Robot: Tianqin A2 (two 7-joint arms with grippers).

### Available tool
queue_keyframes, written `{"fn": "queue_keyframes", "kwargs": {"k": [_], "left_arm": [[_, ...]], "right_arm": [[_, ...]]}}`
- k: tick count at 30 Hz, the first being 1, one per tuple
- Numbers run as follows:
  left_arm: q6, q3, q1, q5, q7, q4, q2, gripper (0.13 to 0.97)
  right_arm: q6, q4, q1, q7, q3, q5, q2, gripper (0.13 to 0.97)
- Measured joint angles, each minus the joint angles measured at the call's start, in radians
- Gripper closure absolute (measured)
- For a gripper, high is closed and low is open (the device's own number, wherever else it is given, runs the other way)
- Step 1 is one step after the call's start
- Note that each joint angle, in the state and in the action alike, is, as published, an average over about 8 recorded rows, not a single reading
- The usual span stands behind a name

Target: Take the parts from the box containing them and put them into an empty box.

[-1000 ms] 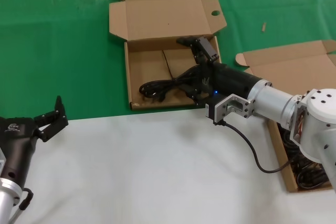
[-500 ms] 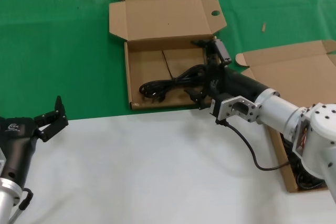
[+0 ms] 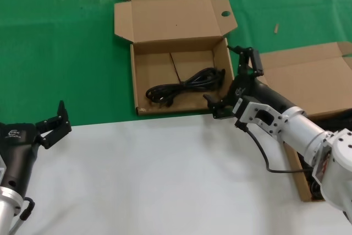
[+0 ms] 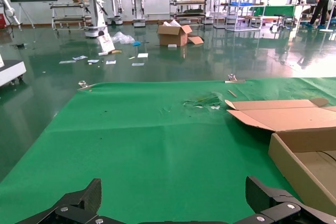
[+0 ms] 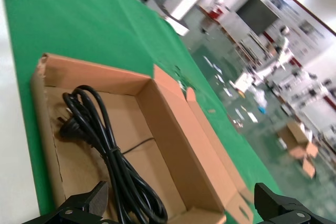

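Two open boxes sit on the green tabletop: the holed-flap box [image 3: 179, 75] toward the far edge, and the plain-lid box [image 3: 308, 81] at the right edge. One coiled cord [image 3: 184, 87] lies alone inside the holed-flap box, along its near wall. More cords [image 3: 316, 182] show in the plain-lid box, too hidden to count. The right end effector [image 3: 234, 81], spread and empty, hovers between the boxes. The left end effector [image 3: 52, 125], spread too, hangs by the near-left corner.

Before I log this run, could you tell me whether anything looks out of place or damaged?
The green cover looks scuffed near its far edge, left of the holed-flap box. One coiled black power cord lies wholly inside the brown cardboard box with the round-holed flap; the open right gripper is outside its wall.
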Motion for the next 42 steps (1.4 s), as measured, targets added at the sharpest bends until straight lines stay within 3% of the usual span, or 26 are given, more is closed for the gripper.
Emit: {"fn": "queue_keyframes", "kwargs": {"k": [42], "left_arm": [[0.0,0.0,0.0,0.0,0.0,0.0,0.0,0.132]], "right_arm": [[0.394,0.442,-0.398,0.825,0.098,0.025,0.03,0.129]]}}
